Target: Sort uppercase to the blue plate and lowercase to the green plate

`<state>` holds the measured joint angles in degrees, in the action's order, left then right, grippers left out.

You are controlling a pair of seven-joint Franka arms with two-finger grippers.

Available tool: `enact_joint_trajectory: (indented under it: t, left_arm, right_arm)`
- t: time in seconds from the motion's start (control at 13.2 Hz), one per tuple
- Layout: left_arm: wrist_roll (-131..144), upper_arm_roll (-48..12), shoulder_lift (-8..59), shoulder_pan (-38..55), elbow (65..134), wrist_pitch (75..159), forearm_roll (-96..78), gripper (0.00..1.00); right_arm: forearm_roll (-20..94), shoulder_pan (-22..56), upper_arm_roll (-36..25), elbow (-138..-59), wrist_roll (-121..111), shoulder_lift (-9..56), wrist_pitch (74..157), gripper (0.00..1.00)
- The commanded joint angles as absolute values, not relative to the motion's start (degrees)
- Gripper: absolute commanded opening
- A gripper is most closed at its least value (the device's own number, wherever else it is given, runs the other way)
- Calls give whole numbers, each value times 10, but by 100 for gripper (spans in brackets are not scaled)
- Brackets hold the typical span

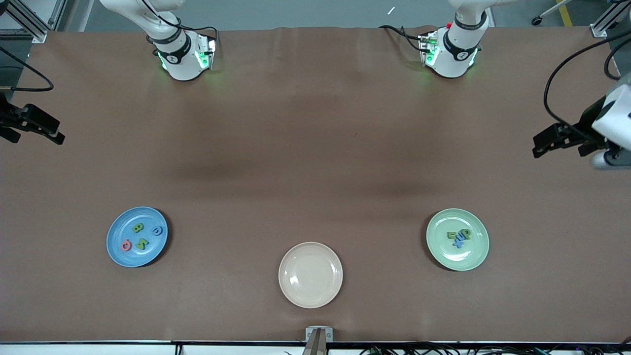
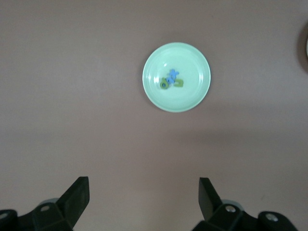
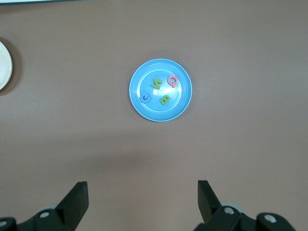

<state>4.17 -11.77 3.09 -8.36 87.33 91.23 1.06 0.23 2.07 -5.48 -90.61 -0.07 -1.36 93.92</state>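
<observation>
The blue plate point(image 1: 118, 231) point(image 3: 154, 109) holds several uppercase letters: a green B point(image 1: 138, 227) point(image 3: 164, 100), a blue C point(image 1: 157, 230) point(image 3: 145, 98), a green N point(image 1: 142, 243) point(image 3: 156, 83) and a pink-red Q point(image 1: 126, 245) point(image 3: 173, 80). On the green plate point(image 1: 473, 251) point(image 2: 195, 67) the lowercase letters lie bunched together, green ones point(image 1: 452, 235) point(image 2: 179, 83) and blue ones point(image 1: 458, 241) point(image 2: 172, 74). My left gripper point(image 1: 559, 144) point(image 2: 143, 185) hangs open and empty over bare table at the left arm's end. My right gripper point(image 1: 35, 132) point(image 3: 142, 188) hangs open and empty over the right arm's end.
A beige plate point(image 1: 310, 274) with nothing on it sits between the two coloured plates, nearer to the front camera. Brown table covering point(image 1: 315, 148) stretches from the plates to the arm bases. A small metal bracket point(image 1: 318, 335) stands at the table's front edge.
</observation>
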Motion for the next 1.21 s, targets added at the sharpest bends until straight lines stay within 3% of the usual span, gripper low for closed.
enact_joint_trajectory:
  t: [0.0, 0.45, 1.14]
  left_arm:
    - [42, -63, -26, -20, 929, 890, -4, 100]
    - [46, -45, -81, 26, 976, 884, -3, 100]
    - [10, -44, -77, 13, 933, 855, 0, 100]
  right_arm:
    - [-6, -25, -6, -897, -2, -11, 932, 100]
    - [-8, -37, 17, -897, 4, -11, 930, 100]
    - [-13, -47, 16, -893, 21, -11, 918, 100]
